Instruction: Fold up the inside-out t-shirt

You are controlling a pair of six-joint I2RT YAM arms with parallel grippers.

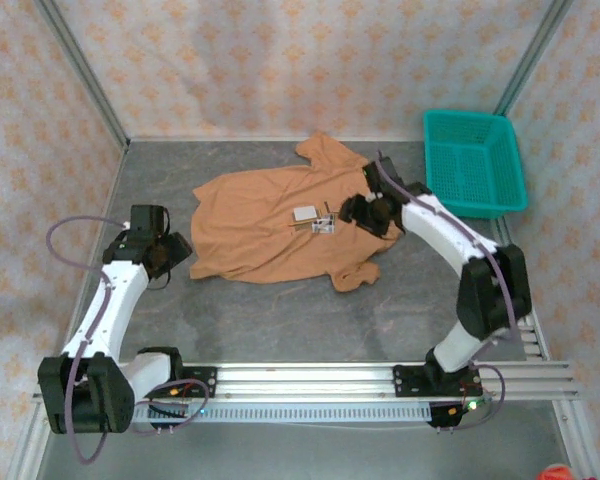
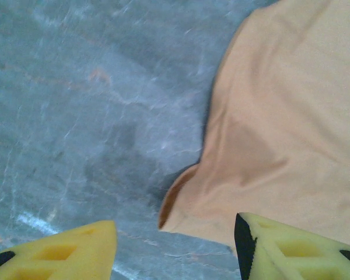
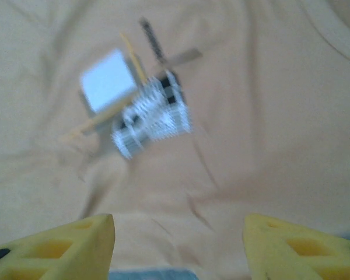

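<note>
The inside-out t-shirt point(image 1: 270, 220) lies spread on the grey table, tan, with a small white square, thin sticks and a patterned shape point(image 1: 323, 224) near its middle. My left gripper point(image 1: 185, 250) sits at the shirt's left corner; in the left wrist view its yellow fingers point(image 2: 280, 248) stand apart over the cloth's edge point(image 2: 181, 216), holding nothing. My right gripper point(image 1: 348, 212) hovers over the shirt's right part. Its jaws are open, with the cloth point(image 3: 181, 233) lying flat between them and the white square just ahead.
A teal mesh basket point(image 1: 475, 162) stands at the back right, beside the right arm. Bare grey table point(image 1: 310, 315) runs between the shirt and the arm bases. Patterned walls close in the left, back and right sides.
</note>
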